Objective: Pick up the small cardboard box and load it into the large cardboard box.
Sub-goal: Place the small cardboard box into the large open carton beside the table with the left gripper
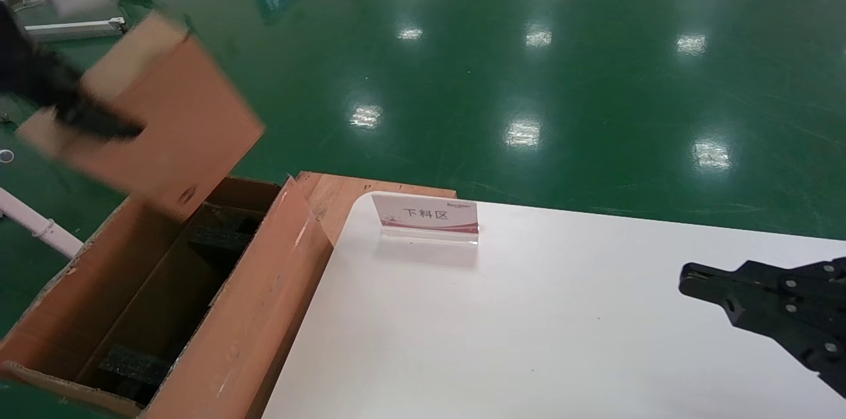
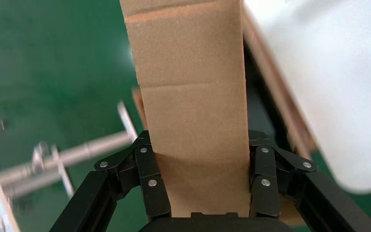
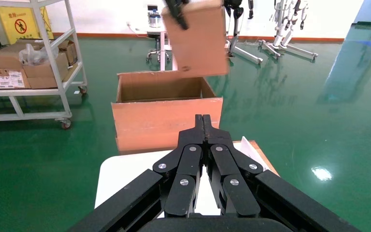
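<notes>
The left gripper [image 2: 200, 193] pinches the small box [image 1: 158, 118] by its broad sides, holding it tilted in the upper left of the head frame, above the far end of the open large box [image 1: 218, 313] at lower left. The risk is a low corner catching the large box's rim or the foam blocks [image 1: 132, 363] inside and jamming the small box askew. The left wrist view shows the fingers [image 2: 154, 186] pressed on the cardboard. The right wrist view shows the right gripper [image 3: 203, 123] pressed together, idle over the white surface [image 1: 562, 340].
</notes>
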You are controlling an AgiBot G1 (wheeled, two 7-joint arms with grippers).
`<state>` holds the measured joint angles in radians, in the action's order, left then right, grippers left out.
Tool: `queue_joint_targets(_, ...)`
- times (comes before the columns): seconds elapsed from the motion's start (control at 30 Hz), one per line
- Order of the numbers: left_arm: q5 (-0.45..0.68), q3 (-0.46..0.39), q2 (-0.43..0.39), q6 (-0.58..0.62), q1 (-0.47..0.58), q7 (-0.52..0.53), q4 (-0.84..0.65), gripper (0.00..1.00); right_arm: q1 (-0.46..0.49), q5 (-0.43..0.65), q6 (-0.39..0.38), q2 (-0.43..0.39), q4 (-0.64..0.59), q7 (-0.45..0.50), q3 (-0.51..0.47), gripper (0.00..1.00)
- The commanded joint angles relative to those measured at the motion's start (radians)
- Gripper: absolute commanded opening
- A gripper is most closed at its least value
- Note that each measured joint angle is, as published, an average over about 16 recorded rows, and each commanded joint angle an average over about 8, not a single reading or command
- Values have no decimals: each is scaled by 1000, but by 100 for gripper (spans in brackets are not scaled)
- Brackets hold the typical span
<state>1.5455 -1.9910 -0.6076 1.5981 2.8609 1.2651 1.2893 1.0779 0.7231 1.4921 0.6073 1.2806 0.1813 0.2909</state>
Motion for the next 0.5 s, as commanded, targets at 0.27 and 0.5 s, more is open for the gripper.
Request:
queue_joint_targets(0.27,-27,-173,49,-17,9,46,-7,0,0,0,0,0,0,0,1,100)
queue_joint_targets(0.5,-33,-229,96,-41,-39,120,3,0,0,-1,0,0,0,0,1,100)
